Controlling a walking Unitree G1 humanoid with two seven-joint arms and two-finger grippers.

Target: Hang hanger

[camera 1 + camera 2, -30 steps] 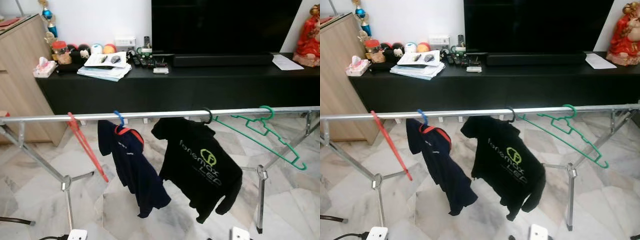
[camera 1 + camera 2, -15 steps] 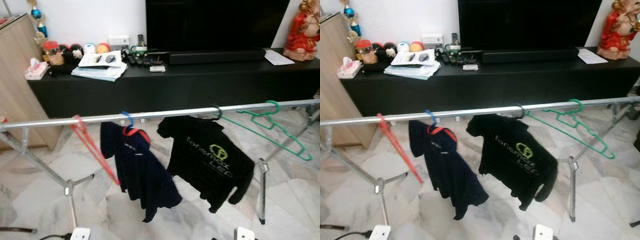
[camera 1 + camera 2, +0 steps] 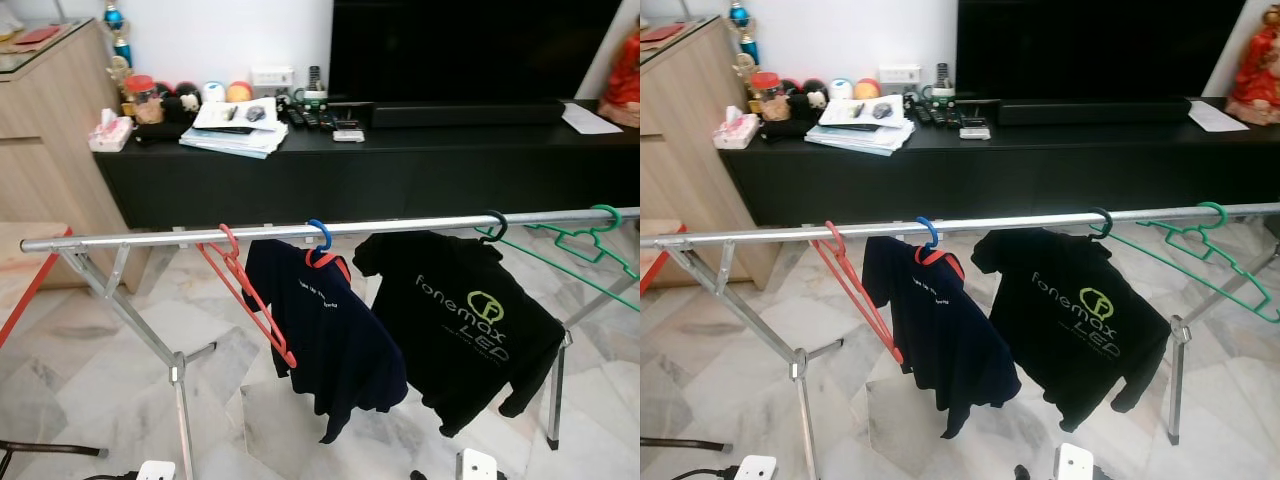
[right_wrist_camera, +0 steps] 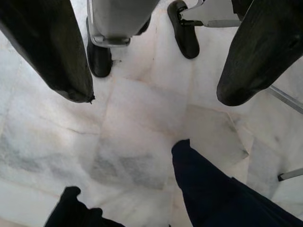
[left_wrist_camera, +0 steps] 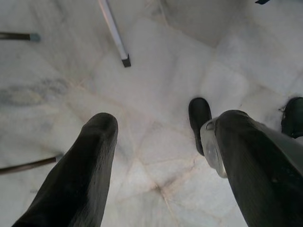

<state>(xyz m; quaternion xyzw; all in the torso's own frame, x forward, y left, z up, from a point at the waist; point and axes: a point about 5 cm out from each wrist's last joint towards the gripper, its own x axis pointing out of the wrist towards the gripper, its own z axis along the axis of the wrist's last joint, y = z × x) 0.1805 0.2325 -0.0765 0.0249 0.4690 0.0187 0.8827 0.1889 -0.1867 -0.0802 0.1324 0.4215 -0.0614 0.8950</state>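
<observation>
Where the pale marble floor (image 3: 90, 360) runs back to a white wall, a long black cabinet (image 3: 400, 170) carries papers (image 3: 235, 135), remote controls, small round ornaments and a dark screen (image 3: 470, 50), with a wooden cupboard (image 3: 50, 160) on the robot's left. In front stands a silver drying rack whose rail (image 3: 150, 238) crosses the whole head view on crossed metal legs (image 3: 178, 395). From the rail hang, left to right, a bare red hanger (image 3: 250, 300), a navy shirt (image 3: 325, 335) on a blue hook, a black shirt (image 3: 465, 330) printed "fonemax LED", and a bare green hanger (image 3: 590, 240) near the right end. The red rim of a table slants at the far left edge.

The left wrist view looks straight down at the marble: the left gripper (image 5: 163, 156) has its two black fingers spread wide with nothing between them, above a dark robot foot (image 5: 199, 120) and a rack leg's foot (image 5: 124, 59). The right wrist view likewise looks down: the right gripper (image 4: 156, 80) is spread apart and empty, and the hem of the navy shirt (image 4: 213, 189) lies just beyond its fingertips, not touching them.

The hangers sit up on the rail, well apart from both grippers, which hang well above the floor.
</observation>
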